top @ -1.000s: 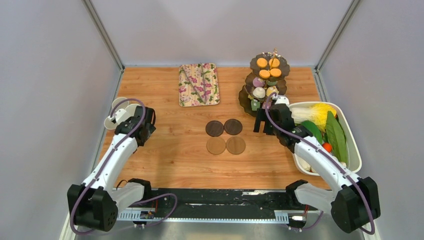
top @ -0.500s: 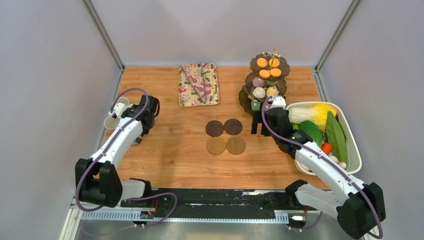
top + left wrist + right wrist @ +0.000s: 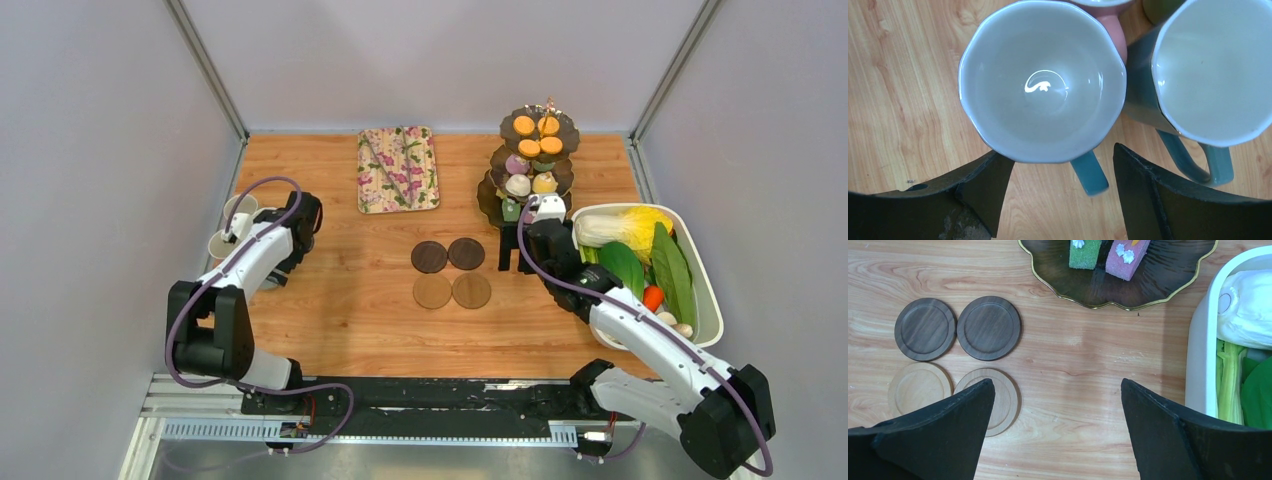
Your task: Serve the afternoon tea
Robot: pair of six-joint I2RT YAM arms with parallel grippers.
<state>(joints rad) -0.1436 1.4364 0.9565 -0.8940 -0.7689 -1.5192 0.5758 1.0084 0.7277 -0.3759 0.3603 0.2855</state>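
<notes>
Left jaws are hanging right over the mugs (image 3: pixel 232 228) bunched at the left edge of the desk (image 3: pixel 350 315). On the wrist cam they're spread apart, with the blue handle of one white-inside mug (image 3: pixel 1043 85) sitting in the gap between them, so nothing's pinched. A teal mug (image 3: pixel 1215 70) stands just beside it, a pink mug (image 3: pixel 1111 35) pokes in behind it, and there's only a sliver of a green mug (image 3: pixel 1158 6) at the top edge.

Right jaws are spread wide and empty, above bare wood between the coasters and the white tub (image 3: pixel 1198 340) of vegetables. The coasters make a tidy two-by-two square mid-desk: two dark coasters (image 3: pixel 925 329) farther back, two light coasters (image 3: pixel 918 387) nearer, one of the light ones partly hidden behind a finger.

The tiered stand (image 3: pixel 530 165) is at the back right, just beside the tub. Orange cakes (image 3: pixel 537 134) are on its top tier, and the bottom tier has a green cake (image 3: pixel 1084 251) and a pink cake (image 3: pixel 1127 259). A flowery tray (image 3: pixel 398 168) lies at the back middle.
</notes>
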